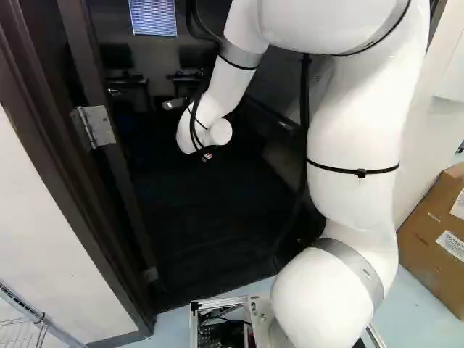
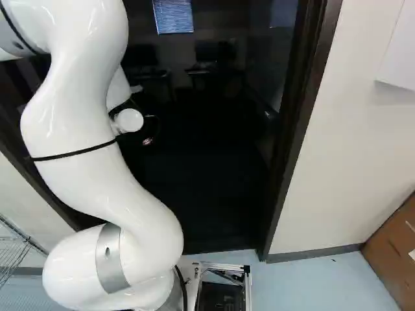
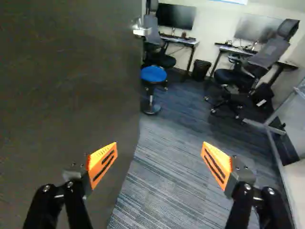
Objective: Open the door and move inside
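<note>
The dark door (image 3: 71, 71) stands open into the room, its panel beside and beyond one finger of my gripper (image 3: 159, 149). My gripper is wide open with nothing between its fingers; carpet shows through the gap. Whether that finger touches the panel I cannot tell. A metal door handle (image 3: 141, 31) sits near the panel's far edge. At the left of the left base view, a hinge (image 1: 94, 127) shows on the dark door frame (image 1: 69, 174). The white wrist end of my arm (image 1: 210, 134) reaches into the doorway and hides the gripper in both base views.
The door frame's other side (image 2: 301, 116) borders a pale wall (image 2: 350, 142). Inside are a blue stool (image 3: 153, 74), office chairs (image 3: 248, 67), desks with monitors and a bin (image 3: 201, 69). Cardboard boxes (image 1: 435, 243) stand right of the base; a wire rack (image 1: 22, 326) stands left.
</note>
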Controlling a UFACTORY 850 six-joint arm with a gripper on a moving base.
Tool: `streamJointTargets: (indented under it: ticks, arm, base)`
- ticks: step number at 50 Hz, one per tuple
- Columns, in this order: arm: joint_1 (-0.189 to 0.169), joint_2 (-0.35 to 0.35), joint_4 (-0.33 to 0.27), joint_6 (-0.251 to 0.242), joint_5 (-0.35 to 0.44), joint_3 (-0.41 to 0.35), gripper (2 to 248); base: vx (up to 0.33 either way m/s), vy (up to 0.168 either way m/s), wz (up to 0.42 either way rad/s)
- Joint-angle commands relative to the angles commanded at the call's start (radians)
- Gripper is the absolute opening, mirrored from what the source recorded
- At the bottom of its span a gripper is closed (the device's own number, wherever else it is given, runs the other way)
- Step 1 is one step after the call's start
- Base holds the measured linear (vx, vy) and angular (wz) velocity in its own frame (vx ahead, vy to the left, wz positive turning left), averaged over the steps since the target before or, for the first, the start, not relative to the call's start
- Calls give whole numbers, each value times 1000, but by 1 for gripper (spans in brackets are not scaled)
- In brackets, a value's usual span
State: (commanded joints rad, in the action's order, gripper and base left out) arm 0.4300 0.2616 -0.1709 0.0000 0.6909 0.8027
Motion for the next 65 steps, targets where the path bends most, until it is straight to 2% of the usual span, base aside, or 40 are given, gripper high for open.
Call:
streamJointTargets:
  ticks: [44,53,65]
  arm:
    - [-103,-168,177,0,0,-188,247]
    - [-126,-199,188,0,0,-221,247]
    - [-130,-204,188,0,2,-228,247]
  base:
    - [0,0,0]
    - [0,0,0]
    - [0,0,0]
